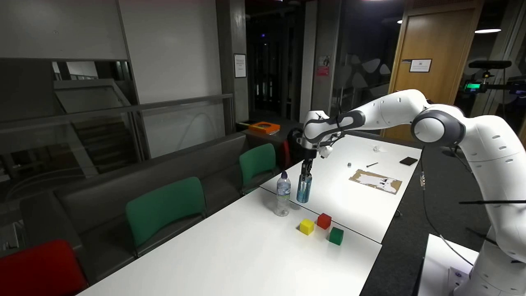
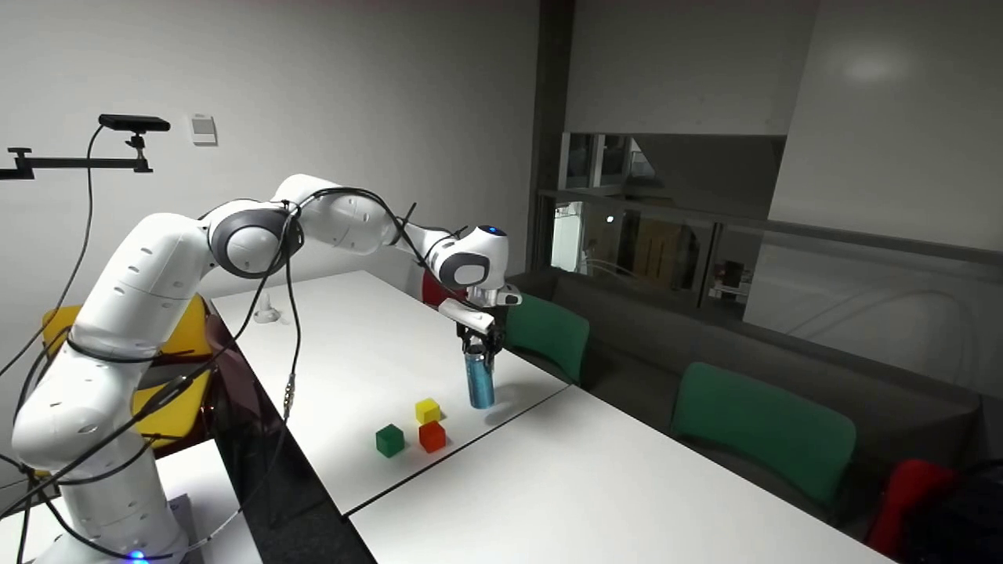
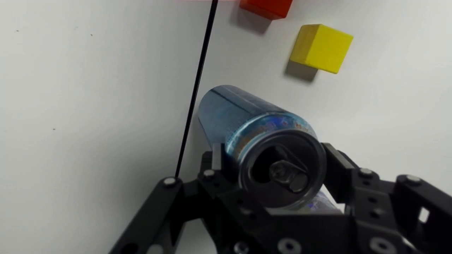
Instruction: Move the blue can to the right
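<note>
The blue can (image 1: pixel 303 192) is upright between the fingers of my gripper (image 1: pixel 305 176). It also shows in an exterior view (image 2: pixel 480 384) and in the wrist view (image 3: pixel 236 109), with its opened top facing the camera. In the wrist view my gripper (image 3: pixel 272 151) has one finger on each side of the can's upper end. In an exterior view my gripper (image 2: pixel 481 348) covers the can's top. The can's base looks a little above the table, close to the dark seam between two tables.
A clear bottle (image 1: pixel 283 193) stands close beside the can; part of it shows in the wrist view (image 3: pixel 323 204). A yellow block (image 1: pixel 306 226), red block (image 1: pixel 324 221) and green block (image 1: pixel 336 236) lie nearby. A cardboard piece (image 1: pixel 392 186) lies on the far table.
</note>
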{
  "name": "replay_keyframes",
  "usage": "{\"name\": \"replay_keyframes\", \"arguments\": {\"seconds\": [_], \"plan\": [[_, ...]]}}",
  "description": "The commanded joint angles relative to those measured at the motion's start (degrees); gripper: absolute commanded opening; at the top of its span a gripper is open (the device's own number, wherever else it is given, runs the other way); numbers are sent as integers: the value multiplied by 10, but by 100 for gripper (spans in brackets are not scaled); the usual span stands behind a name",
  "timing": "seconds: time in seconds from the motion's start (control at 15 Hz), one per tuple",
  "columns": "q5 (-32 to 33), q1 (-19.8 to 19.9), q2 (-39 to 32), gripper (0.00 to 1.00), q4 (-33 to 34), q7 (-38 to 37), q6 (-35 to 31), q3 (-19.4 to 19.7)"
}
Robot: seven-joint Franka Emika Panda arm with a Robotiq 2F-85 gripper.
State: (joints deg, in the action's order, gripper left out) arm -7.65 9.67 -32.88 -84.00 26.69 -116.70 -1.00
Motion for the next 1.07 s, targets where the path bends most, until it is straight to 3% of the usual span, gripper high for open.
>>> {"name": "replay_keyframes", "arguments": {"seconds": [0.0, 0.6, 1.0], "plan": [[1, 19, 41, 44, -29, 4, -9, 4], [-34, 76, 64, 44, -74, 30, -31, 13], [-91, 125, 94, 44, -137, 68, -51, 19]]}}
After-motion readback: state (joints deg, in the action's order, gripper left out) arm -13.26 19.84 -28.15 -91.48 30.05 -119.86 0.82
